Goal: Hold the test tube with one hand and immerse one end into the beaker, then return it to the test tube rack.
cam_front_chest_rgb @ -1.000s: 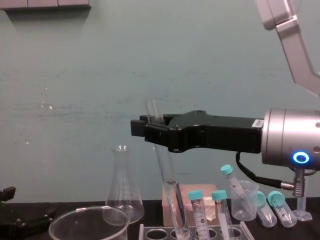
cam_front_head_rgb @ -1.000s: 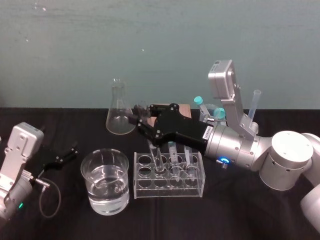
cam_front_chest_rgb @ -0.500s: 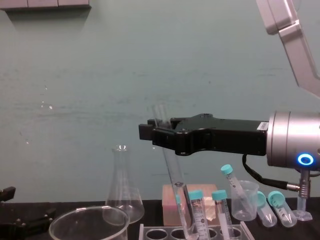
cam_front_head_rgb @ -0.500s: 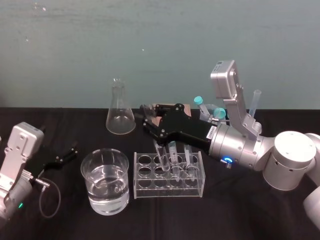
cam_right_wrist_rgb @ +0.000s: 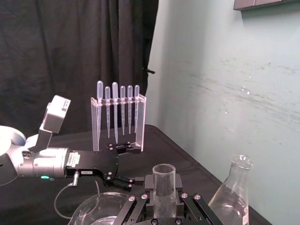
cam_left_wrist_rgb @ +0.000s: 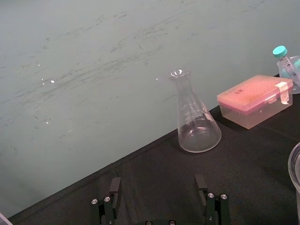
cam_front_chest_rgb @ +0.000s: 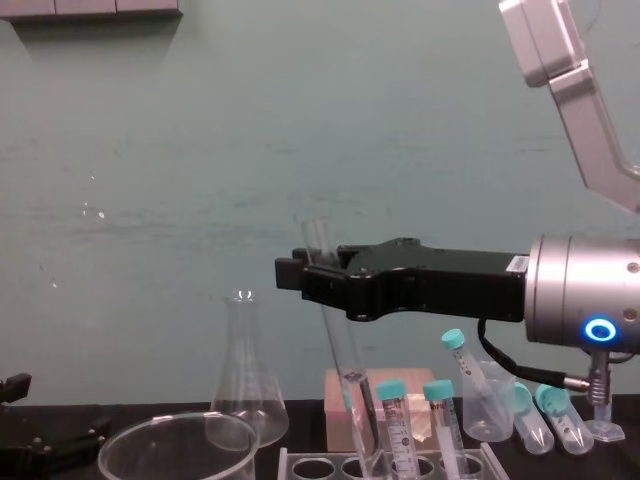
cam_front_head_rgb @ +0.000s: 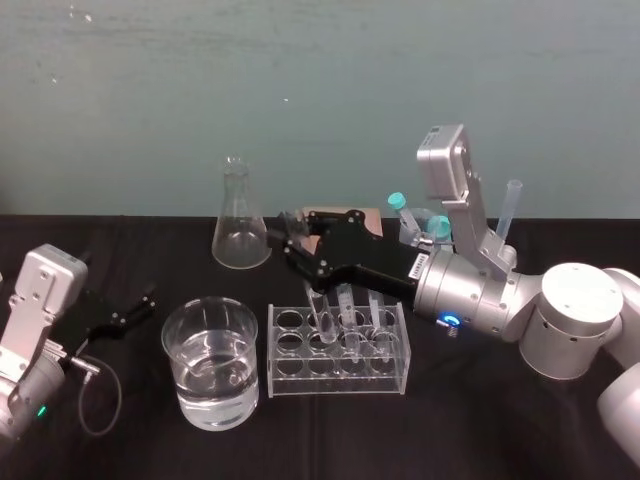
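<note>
Dark worktop [cam_front_head_rgb: 480, 420], centre: your right gripper [cam_front_head_rgb: 298, 245], clamped on the test tube [cam_front_head_rgb: 320, 310], has lowered it. Its bottom seems inside the test tube rack [cam_front_head_rgb: 338, 385], so the return is nearly done. Left gripper [cam_front_head_rgb: 120, 315] idles, fingers apart, near the left edge.

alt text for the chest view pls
The right hand, reaching in from the right, grips the test tube near its open top; the tube leans, its lower end down at the test tube rack. The beaker stands left of the rack, a conical flask behind, and the left hand rests low at the left edge.
</note>
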